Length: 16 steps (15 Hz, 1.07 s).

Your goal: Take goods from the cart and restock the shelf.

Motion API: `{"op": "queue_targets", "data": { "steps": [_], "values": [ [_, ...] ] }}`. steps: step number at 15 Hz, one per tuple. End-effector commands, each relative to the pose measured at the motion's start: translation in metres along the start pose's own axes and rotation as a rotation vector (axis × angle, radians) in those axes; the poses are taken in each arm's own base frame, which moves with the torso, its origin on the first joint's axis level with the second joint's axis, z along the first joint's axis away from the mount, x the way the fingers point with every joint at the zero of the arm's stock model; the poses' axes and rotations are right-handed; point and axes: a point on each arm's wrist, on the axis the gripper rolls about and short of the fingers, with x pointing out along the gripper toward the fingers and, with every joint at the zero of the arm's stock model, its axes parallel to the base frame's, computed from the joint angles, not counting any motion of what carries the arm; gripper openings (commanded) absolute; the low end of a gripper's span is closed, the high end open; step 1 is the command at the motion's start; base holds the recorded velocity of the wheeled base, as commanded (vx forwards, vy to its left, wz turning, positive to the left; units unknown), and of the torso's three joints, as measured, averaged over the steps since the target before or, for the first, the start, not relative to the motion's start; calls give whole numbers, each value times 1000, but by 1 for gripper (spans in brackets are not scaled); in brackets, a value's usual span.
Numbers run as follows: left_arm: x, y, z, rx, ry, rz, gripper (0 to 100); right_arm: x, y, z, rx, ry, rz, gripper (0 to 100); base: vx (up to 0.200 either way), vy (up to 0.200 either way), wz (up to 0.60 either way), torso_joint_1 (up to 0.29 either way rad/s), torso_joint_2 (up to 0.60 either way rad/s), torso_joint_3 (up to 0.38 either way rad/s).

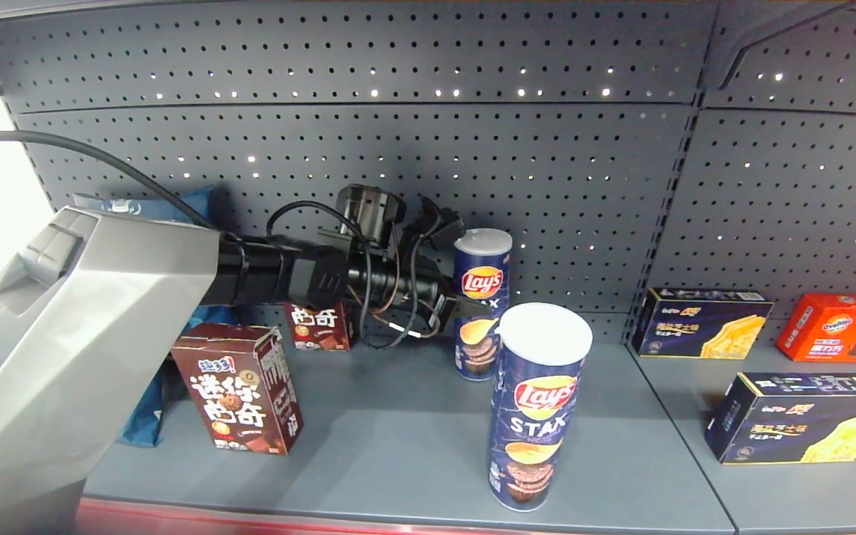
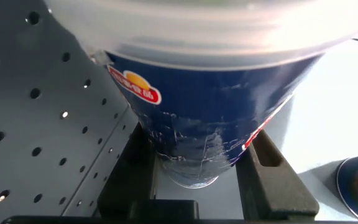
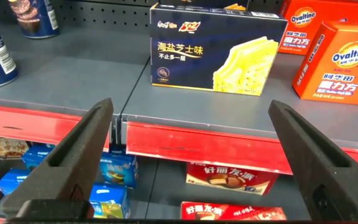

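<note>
A blue chip can (image 1: 481,297) with a white lid stands at the back of the grey shelf (image 1: 398,438), close to the pegboard. My left gripper (image 1: 468,306) reaches in from the left and is opening at its middle. In the left wrist view the can (image 2: 210,118) sits between the two black fingers (image 2: 267,174), which are opening. A second, matching can (image 1: 539,405) stands free nearer the shelf's front. My right gripper (image 3: 194,168) is open and holds nothing, level with the red shelf edge (image 3: 204,140) in front of a dark blue box (image 3: 216,46).
Two brown cookie boxes (image 1: 238,386) (image 1: 320,325) and a blue bag (image 1: 142,420) stand left of the cans, under my left arm. Dark blue boxes (image 1: 699,323) (image 1: 799,416) and two orange boxes (image 1: 840,327) fill the right bay. Lower shelves hold more packets (image 3: 222,180).
</note>
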Motion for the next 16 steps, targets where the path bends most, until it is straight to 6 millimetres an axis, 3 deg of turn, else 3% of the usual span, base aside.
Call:
{"op": "queue_targets", "data": {
  "steps": [1,10,16],
  "values": [
    [0,0,0,-1,1,-1,100,0,0,0,-1,0,0,100,0,0,0,0,0,0],
    [-5,-6,1,-5,7,-5,100,0,0,0,-2,1,2,100,0,0,0,0,0,0],
    [-49,-9,7,-19,4,54,100,0,0,0,-2,1,3,100,0,0,0,0,0,0]
  ]
}}
